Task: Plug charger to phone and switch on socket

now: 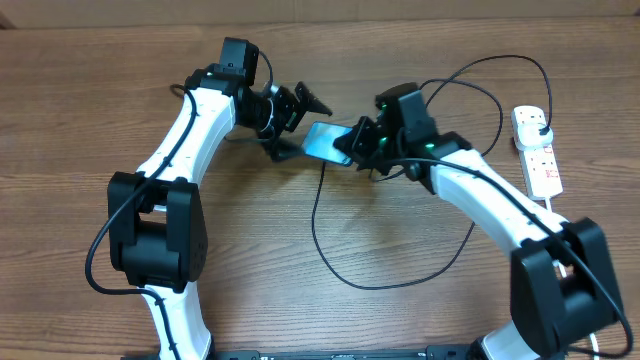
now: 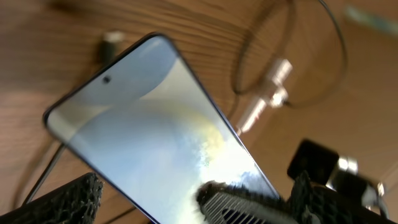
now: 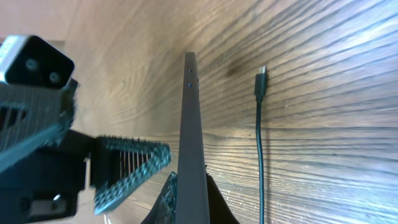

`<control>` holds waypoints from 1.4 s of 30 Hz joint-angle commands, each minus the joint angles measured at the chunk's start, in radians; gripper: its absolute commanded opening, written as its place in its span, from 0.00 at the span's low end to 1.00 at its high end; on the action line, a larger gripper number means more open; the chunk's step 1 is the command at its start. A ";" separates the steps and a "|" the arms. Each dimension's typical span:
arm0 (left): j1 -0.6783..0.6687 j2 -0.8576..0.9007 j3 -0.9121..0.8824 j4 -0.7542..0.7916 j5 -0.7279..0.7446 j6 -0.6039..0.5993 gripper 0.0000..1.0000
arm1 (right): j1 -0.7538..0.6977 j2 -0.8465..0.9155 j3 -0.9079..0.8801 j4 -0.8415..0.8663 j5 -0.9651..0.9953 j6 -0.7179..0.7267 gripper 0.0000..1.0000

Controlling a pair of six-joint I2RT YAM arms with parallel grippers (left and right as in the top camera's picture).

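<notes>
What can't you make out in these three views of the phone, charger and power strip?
- Overhead: power strip switches too small to read on or off.
- Overhead: one end of the phone covered by the right gripper.
- Right wrist: phone seen edge-on, screen hidden; charger cable cut off by the bottom edge.
- Left wrist: everything behind the phone is blurred.

Over a wooden surface [image 1: 100,60], the right gripper [image 1: 362,142] appears to pinch one end of the phone [image 1: 325,140], while the left gripper [image 1: 296,125] stands spread wide at the other end. The charger [image 1: 313,220] loops across to the socket [image 1: 537,150] at far right.
</notes>
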State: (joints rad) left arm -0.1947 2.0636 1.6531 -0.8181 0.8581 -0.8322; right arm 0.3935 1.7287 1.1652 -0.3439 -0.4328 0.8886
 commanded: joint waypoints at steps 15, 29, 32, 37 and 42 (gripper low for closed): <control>-0.002 -0.176 0.022 0.014 0.105 0.358 1.00 | -0.101 -0.362 0.024 -0.206 0.036 -0.146 0.04; -0.002 -0.285 0.021 -0.044 0.215 0.377 1.00 | -0.192 -0.732 -0.187 -0.207 0.006 -0.108 0.04; -0.002 -0.285 0.021 -0.040 0.212 0.375 1.00 | -0.195 -0.813 -0.301 -0.068 0.007 -0.009 0.04; -0.002 -0.285 0.021 -0.030 0.209 0.376 0.99 | -0.192 -0.818 -0.427 0.167 0.051 0.256 0.04; -0.002 -0.285 0.021 0.004 0.208 0.362 1.00 | -0.184 -0.708 -0.430 0.351 0.063 0.420 0.04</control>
State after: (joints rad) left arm -0.1947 1.7950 1.6577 -0.8280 1.0481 -0.4858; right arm 0.2039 0.9691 0.7254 -0.0944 -0.3882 1.1393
